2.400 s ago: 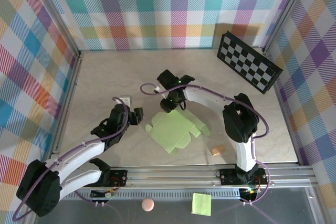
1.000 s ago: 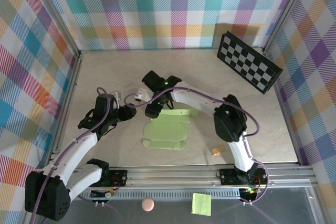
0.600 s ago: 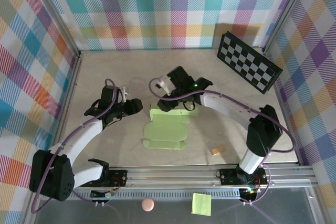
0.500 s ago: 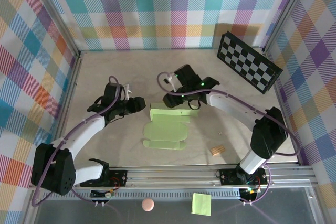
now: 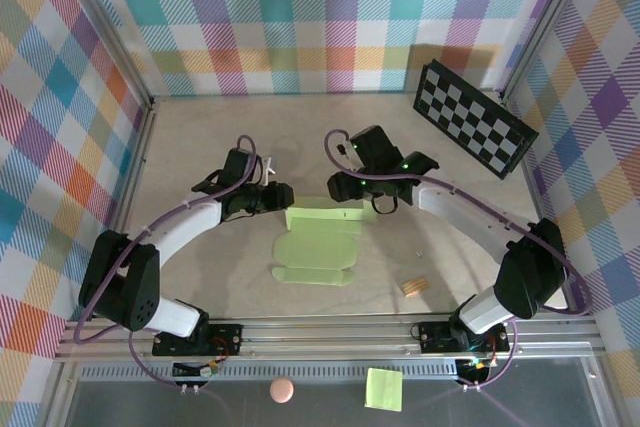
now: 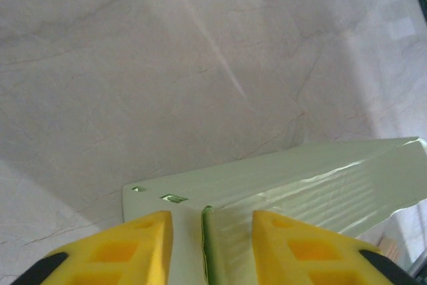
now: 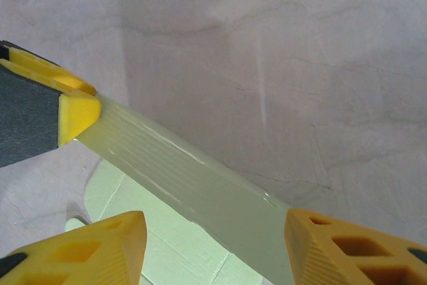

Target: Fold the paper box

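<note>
The paper box (image 5: 318, 247) is a pale lime-green card sheet lying flat mid-table, with its far strip (image 5: 325, 215) folded up. My left gripper (image 5: 284, 197) is at the strip's left end. In the left wrist view its yellow fingers (image 6: 137, 245) straddle the raised card edge (image 6: 206, 248) with a gap on each side, so the left gripper (image 6: 210, 221) is open. My right gripper (image 5: 362, 199) hovers over the strip's far right part. In the right wrist view the right gripper (image 7: 215, 231) is part open, with the folded strip (image 7: 200, 188) running between its fingers.
A black-and-white checkerboard (image 5: 473, 127) leans at the back right. A small wooden block (image 5: 412, 287) lies right of the box, near the front rail. A green sticky note (image 5: 384, 388) and a pinkish ball (image 5: 282, 390) sit below the rail. Plaid walls enclose the table.
The box was turned square and its far strip folded up. My left gripper has moved right to the strip's left end, its jaws narrowing. My right gripper has risen and shifted slightly right.
</note>
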You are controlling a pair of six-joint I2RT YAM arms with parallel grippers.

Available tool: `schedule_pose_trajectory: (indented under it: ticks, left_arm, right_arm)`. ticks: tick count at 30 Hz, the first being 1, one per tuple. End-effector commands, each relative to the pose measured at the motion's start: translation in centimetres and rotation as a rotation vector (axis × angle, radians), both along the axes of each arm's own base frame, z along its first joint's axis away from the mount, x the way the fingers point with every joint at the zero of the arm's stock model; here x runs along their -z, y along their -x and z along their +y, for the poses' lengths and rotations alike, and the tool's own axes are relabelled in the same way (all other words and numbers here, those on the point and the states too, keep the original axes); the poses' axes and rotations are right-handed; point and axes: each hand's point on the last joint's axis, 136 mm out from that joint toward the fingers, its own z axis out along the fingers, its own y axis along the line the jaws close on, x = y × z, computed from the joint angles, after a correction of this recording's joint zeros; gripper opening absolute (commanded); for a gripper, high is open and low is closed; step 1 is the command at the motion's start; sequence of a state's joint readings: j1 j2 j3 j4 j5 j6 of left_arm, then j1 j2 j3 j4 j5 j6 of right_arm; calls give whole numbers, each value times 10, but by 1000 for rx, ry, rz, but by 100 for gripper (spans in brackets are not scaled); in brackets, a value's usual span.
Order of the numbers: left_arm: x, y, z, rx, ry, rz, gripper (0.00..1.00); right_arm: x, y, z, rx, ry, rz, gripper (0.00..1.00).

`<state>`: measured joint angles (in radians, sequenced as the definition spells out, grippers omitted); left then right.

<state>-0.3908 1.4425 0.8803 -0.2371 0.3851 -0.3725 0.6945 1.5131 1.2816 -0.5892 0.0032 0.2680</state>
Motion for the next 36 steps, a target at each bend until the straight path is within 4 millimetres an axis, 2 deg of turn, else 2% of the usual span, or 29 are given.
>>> schedule_pose_trajectory:
  ticks: [1, 9, 20, 26, 36]
  left_arm:
    - [3, 8, -4, 37, 0, 20, 31]
    - [15, 25, 4, 13, 6, 38, 24]
    - [21, 35, 10, -23, 23, 30, 24]
    - [26, 37, 11, -25, 14, 37, 24]
    - [28, 37, 11, -21, 15, 43, 24]
  right_arm:
    - [-3, 2, -8, 40, 7, -1, 57]
    - [2, 6, -11, 77, 16, 54, 57]
    - [13, 35, -8, 119, -97, 204, 57]
    - [33, 39, -8, 143, -101, 253, 57]
    - [63, 30, 12, 171, -183, 347, 56]
